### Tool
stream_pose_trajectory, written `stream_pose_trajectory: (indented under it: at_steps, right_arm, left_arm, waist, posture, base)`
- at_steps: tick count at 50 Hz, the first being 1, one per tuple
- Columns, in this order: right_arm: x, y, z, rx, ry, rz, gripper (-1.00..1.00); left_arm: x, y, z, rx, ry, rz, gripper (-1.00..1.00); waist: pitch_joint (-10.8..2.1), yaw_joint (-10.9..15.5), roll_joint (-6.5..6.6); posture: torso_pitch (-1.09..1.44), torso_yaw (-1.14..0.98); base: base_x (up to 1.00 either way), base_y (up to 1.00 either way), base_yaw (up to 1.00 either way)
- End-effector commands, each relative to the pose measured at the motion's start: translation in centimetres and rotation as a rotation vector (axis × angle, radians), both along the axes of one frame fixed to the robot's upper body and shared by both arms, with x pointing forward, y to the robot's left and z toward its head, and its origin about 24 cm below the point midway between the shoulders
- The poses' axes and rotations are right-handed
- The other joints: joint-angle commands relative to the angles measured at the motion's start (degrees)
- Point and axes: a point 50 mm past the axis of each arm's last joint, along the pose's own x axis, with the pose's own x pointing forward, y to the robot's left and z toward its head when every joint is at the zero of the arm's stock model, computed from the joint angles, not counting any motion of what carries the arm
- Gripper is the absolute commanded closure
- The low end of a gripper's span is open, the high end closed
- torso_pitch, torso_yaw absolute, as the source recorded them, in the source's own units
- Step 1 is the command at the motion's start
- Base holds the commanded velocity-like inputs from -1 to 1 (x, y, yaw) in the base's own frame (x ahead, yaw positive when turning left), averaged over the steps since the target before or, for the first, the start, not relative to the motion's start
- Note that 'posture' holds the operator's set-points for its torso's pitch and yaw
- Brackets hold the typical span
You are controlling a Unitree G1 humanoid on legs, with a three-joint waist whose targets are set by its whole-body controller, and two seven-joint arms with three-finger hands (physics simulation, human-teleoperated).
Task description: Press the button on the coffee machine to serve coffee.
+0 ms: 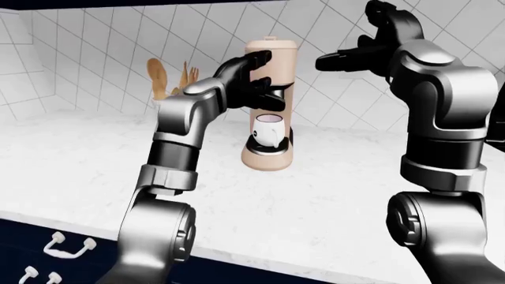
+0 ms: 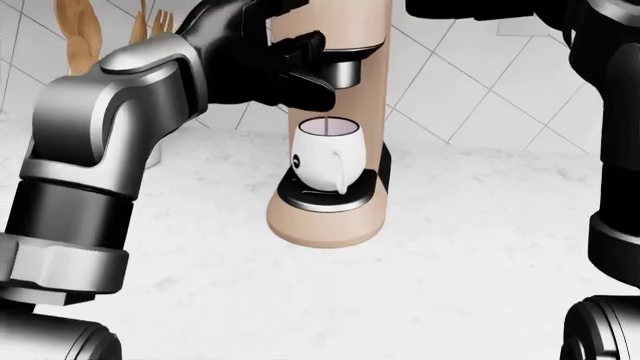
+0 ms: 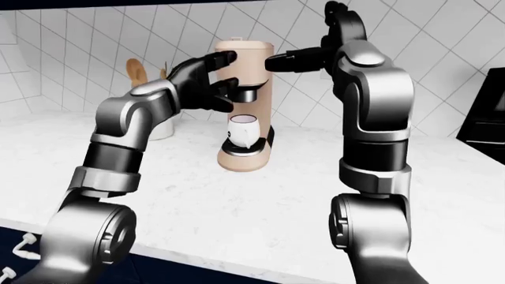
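**Risk check: left hand at brew head, mug below**

My left hand is against the coffee machine on the counter, fingers spread, gripping nothing. Button not visible; contact unconfirmed. White mug sits on the drip tray directly beneath my lower fingers; a downward slip could tip it. My right hand hovers apart from the machine, fingers loose, empty.

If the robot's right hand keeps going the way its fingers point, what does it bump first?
Probably the coffee machine: the right hand points left at its upper body, though depth is unclear.
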Motion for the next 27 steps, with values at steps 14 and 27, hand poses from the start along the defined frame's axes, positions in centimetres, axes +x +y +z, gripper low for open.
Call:
stream_pose_trajectory:
  at_steps: [14,27]
  right_arm:
    - [-0.48,-0.15,1.27,0.004,-0.080,-0.003,-1.00]
    - [-0.51,-0.26,1.10,0.009,-0.080,-0.005,-1.00]
  left_arm:
    - [0.45,-0.21,2.52,-0.025,-0.106,0.003,-1.00]
    - [0.46,-0.41,2.74,-0.027,-0.109,0.001,-1.00]
  waist:
    - [-0.41,-0.04,-0.26]
    - [-0.35,-0.14,-0.22]
  posture:
    - [-0.55,0.00]
    - [-0.55,0.00]
  base:
    - [0.00,0.00,0.00]
    - [0.00,0.00,0.00]
